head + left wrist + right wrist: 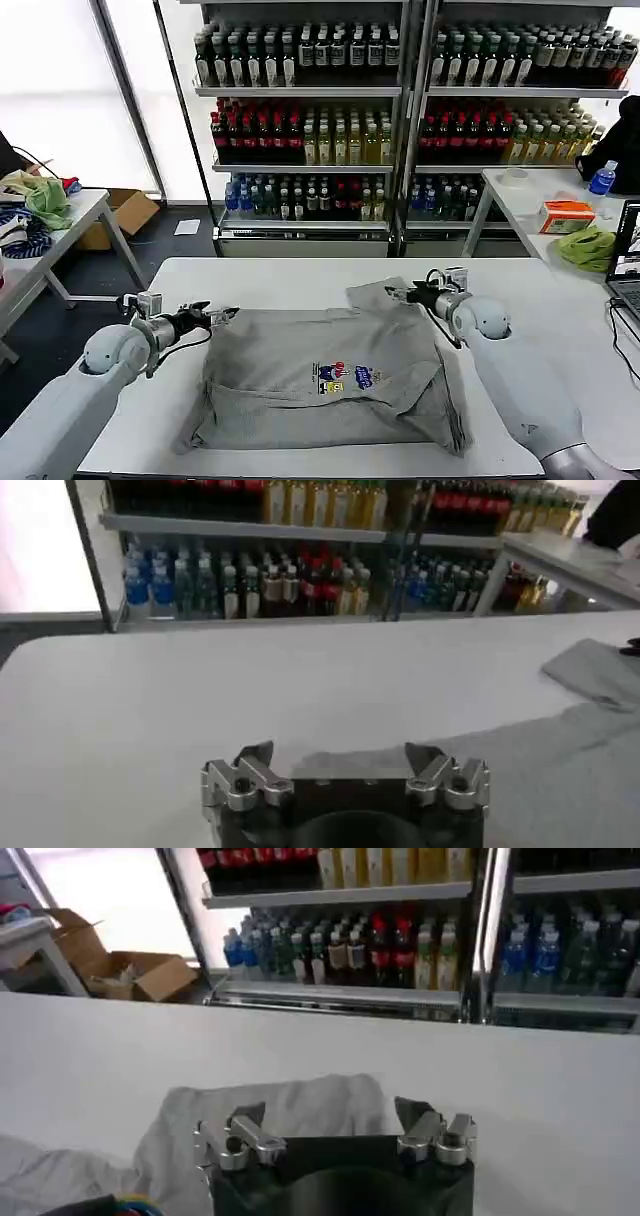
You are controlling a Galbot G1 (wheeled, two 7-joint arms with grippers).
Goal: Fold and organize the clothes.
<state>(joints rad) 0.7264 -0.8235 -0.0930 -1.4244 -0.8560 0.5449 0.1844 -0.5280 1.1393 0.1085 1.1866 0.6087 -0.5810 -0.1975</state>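
- We see one light grey shirt (320,385) lying partly folded on the white table (260,275), chest print (345,377) up, stretched between our two grippers.
- Our left gripper (222,315) hovers just off the shirt's left top corner; in the left wrist view its fingers (255,758) are spread wide with nothing between them, and the grey cloth (540,770) starts just ahead of them.
- Our right gripper (398,294) sits over the shirt's upper right sleeve (375,292). Its fingers (248,1118) also stand wide apart and hold nothing; the sleeve (290,1110) lies directly beneath and ahead of them.
- Whether either gripper's fingertips touch the fabric, we cannot tell.
- The collar is folded under or hidden, so we cannot make out any lining or buttons.
- The shirt's lower right edge bunches into thick folds beside our right arm.
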